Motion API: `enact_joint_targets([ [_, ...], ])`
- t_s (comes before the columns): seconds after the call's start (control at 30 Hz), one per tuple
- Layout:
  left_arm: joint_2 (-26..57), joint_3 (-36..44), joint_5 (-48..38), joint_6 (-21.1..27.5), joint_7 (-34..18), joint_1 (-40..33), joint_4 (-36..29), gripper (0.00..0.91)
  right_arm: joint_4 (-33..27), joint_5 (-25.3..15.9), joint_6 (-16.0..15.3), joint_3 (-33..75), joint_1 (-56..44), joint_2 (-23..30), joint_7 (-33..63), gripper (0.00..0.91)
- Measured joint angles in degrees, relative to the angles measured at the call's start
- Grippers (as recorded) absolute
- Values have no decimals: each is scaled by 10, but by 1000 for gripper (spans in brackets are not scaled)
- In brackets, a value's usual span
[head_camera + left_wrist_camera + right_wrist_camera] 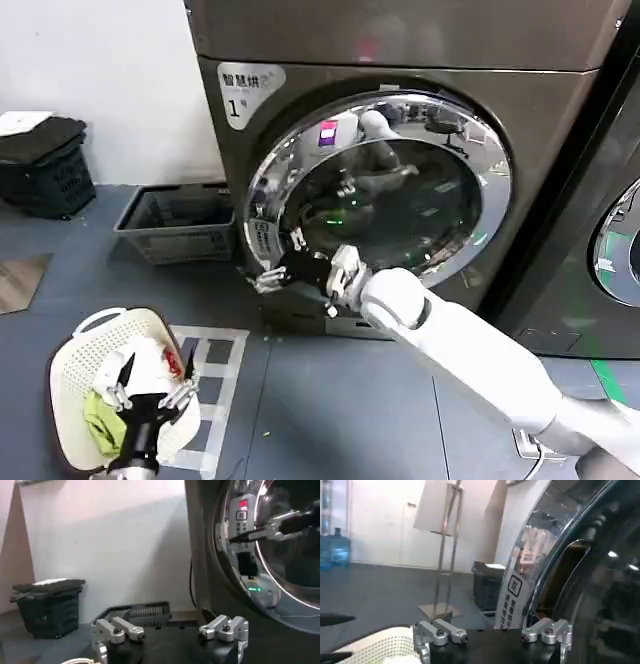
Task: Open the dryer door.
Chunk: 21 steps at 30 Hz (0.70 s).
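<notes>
Nearest us, our left gripper (152,397) hangs with fingers spread above a white basket (75,345). Our right gripper (283,272), fingers spread, reaches the dryer door (380,195): chrome-rimmed, dark glass, at the machine's front.

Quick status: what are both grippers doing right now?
Left gripper: open, empty, above the laundry basket.
Right gripper: open, at the dryer door rim's left edge.

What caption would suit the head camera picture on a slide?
Right gripper, fingers open, reaches the left rim of the dryer door; left gripper waits open above a white laundry basket.
</notes>
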Motion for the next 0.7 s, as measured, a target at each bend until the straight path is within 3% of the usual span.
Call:
enact_joint_targets([
  [0.7,64,-37,-79,56,30,-114,6,907,86,-1,16,15,-52,-59,-37,907],
])
